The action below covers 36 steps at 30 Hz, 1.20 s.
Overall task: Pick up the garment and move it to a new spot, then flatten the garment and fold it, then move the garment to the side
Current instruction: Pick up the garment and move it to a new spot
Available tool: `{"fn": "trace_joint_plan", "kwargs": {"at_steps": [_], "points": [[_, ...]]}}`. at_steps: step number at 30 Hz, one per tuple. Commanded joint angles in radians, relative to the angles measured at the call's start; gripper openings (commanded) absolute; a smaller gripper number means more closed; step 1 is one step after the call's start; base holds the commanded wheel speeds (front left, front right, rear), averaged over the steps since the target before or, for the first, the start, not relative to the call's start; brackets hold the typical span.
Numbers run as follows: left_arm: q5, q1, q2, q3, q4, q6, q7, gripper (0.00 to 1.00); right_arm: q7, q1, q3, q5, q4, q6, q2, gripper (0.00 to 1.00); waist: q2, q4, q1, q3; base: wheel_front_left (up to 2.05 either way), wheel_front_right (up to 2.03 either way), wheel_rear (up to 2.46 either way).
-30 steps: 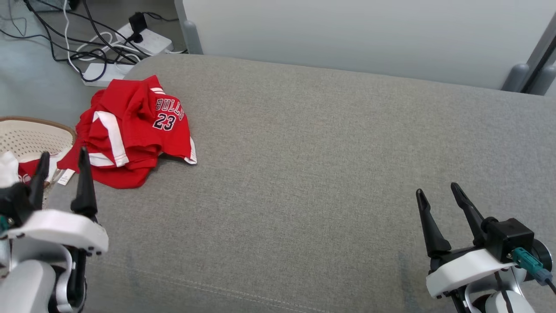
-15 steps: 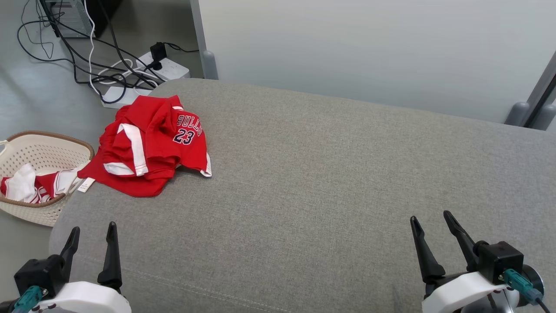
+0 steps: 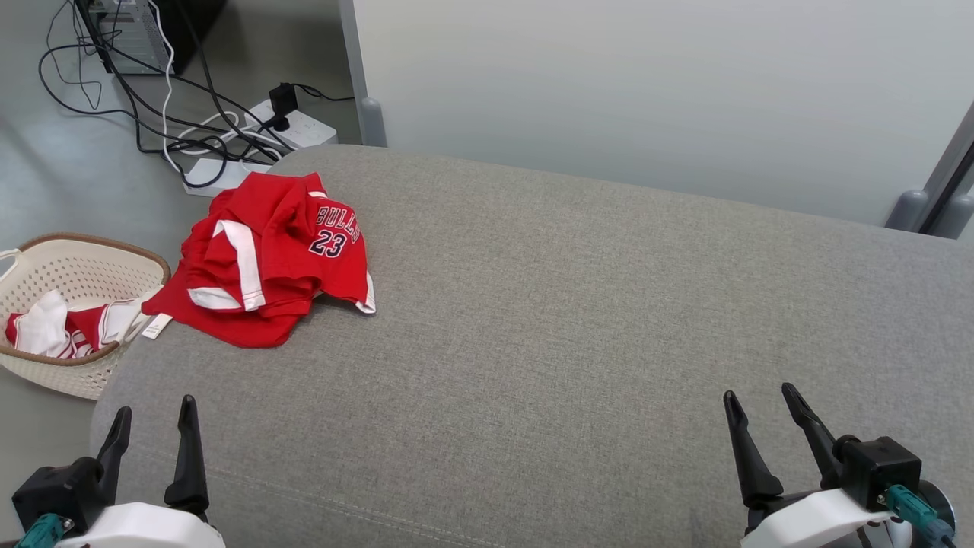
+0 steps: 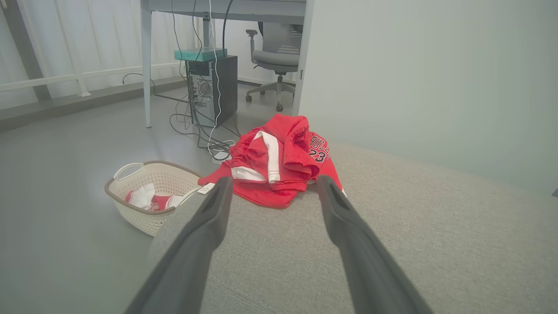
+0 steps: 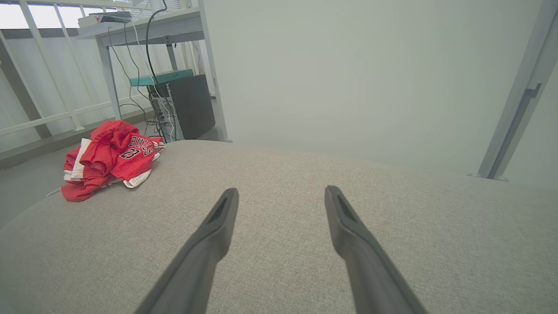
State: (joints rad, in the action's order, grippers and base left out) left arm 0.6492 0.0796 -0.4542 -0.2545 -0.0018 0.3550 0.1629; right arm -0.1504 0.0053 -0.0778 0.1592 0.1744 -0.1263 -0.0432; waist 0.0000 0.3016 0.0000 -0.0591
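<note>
At far-left corner of grey woven-fabric cushion (image 3: pixel 571 320): crumpled red jersey garment with white trim (image 3: pixel 274 259), edge overhanging beside cream perforated plastic basket (image 3: pixel 156 262). Left gripper (image 3: pixel 154 409) and right gripper (image 3: pixel 759 393) low at near edge, fingers spread, empty. Likely poised for pickup, left one nearer.

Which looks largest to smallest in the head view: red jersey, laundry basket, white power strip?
red jersey
laundry basket, close behind, cut off by the left edge
white power strip, clearly smallest
</note>
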Motion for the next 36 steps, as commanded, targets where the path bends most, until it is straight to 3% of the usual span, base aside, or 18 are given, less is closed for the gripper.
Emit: {"fn": "trace_joint_plan", "kwargs": {"at_steps": [1, 13, 23, 28, 36], "points": [[0.001, -0.032, -0.026, 0.046, -0.029, 0.011, 0.003, 1.00, -0.012, -0.029, -0.024, 0.005, -0.030, -0.004, -0.010, 1.00, 0.0000, 0.001, 0.0000, 0.000, 0.00, 0.00, 0.00], [-0.006, -0.053, -0.035, 0.048, -0.077, 0.024, 0.000, 1.00, -0.011, -0.033, -0.017, 0.002, -0.036, -0.004, -0.008, 1.00, 0.0000, 0.008, 0.0000, 0.013, 0.00, 0.00, 0.00], [-0.047, -0.307, -0.145, 0.094, -0.157, -0.006, -0.046, 1.00, 0.007, -0.053, -0.020, -0.014, -0.064, -0.004, -0.013, 1.00, 0.0000, -0.005, 0.0000, 0.059, 0.00, 0.00, 0.00], [-0.021, -0.508, -0.187, 0.103, -0.091, -0.071, -0.099, 1.00, 0.020, -0.082, -0.028, -0.024, -0.086, -0.004, -0.023, 1.00, 0.0000, -0.040, 0.0000, 0.111, 0.00, 0.00, 0.00], [0.068, -0.799, -0.180, 0.044, 0.276, -0.233, -0.232, 1.00, 0.030, -0.129, -0.049, -0.036, -0.104, -0.004, -0.037, 1.00, 0.0000, -0.106, 0.0000, 0.202, 0.00, 0.00, 0.00]]}}
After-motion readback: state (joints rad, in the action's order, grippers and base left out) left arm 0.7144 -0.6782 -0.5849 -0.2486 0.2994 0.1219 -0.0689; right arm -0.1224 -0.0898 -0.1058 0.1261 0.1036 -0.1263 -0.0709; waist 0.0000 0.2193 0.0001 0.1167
